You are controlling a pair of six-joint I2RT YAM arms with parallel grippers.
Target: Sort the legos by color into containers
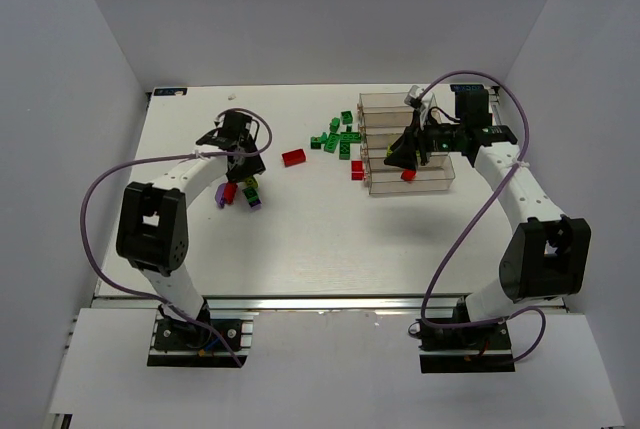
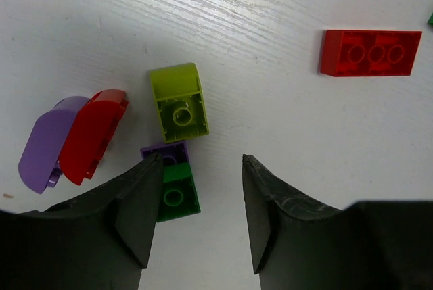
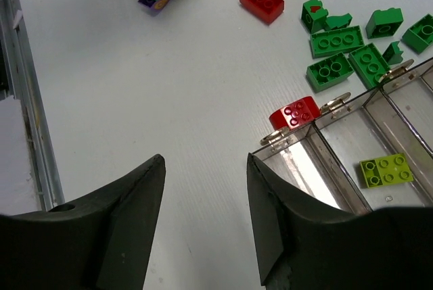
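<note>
The clear containers (image 1: 432, 181) stand at the back right, joined side by side. My right gripper (image 1: 399, 156) hovers open and empty over their left end; in the right wrist view (image 3: 205, 158) its jaws stand wide above the table beside the near bin's corner (image 3: 325, 142). A yellow-green lego (image 3: 385, 170) lies in the second bin. A red lego (image 3: 294, 113) sits just outside the bins. My left gripper (image 2: 201, 159) is open over a small pile: yellow-green (image 2: 179, 103), purple-and-green (image 2: 177, 195), curved red (image 2: 93, 134) and curved purple (image 2: 44, 145) legos.
A red flat lego (image 1: 294, 158) lies between the pile and several dark green legos (image 1: 338, 139) left of the bins. A red lego (image 1: 408, 175) shows at the near bin. White walls enclose the table; a metal rail (image 3: 27, 101) runs along its near edge.
</note>
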